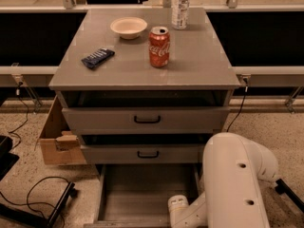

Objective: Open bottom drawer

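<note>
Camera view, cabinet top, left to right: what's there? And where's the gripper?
Snack bar → bowl → cola can → bottle. Gripper not in view; the arm ends low over the open bottom drawer.

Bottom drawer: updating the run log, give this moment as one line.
bottom drawer: pulled out | arm: low, at drawer's right in view | end effector: out of view, below frame edge

Pincer off-frame; arm (236, 182) over bottom drawer (142, 191)
</note>
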You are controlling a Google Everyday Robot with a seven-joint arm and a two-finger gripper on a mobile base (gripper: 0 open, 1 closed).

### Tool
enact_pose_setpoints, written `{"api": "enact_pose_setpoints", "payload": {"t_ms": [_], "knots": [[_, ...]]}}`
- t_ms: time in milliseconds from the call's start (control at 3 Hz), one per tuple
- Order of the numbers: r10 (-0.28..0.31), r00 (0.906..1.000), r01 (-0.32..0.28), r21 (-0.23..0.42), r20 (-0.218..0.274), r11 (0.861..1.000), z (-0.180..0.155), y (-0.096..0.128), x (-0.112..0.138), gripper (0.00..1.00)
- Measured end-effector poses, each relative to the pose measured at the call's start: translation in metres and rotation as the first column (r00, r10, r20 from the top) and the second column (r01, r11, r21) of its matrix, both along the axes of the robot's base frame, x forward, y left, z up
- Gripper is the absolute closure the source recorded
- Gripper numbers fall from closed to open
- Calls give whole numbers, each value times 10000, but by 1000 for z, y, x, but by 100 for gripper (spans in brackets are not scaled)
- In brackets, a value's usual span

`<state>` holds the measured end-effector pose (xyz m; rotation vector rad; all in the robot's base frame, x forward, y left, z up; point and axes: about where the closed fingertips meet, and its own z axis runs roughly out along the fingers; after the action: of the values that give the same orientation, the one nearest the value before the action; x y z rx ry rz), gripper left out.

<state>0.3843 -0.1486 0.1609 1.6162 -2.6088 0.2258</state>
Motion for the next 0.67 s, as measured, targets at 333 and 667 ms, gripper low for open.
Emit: {"api": "enact_pose_setpoints", "payload": {"t_ms": [333, 667], "knots": [[0, 10000, 0, 0, 0, 10000, 0, 0, 0, 84], [0, 10000, 0, 0, -1, 10000, 0, 0, 0, 60]]}}
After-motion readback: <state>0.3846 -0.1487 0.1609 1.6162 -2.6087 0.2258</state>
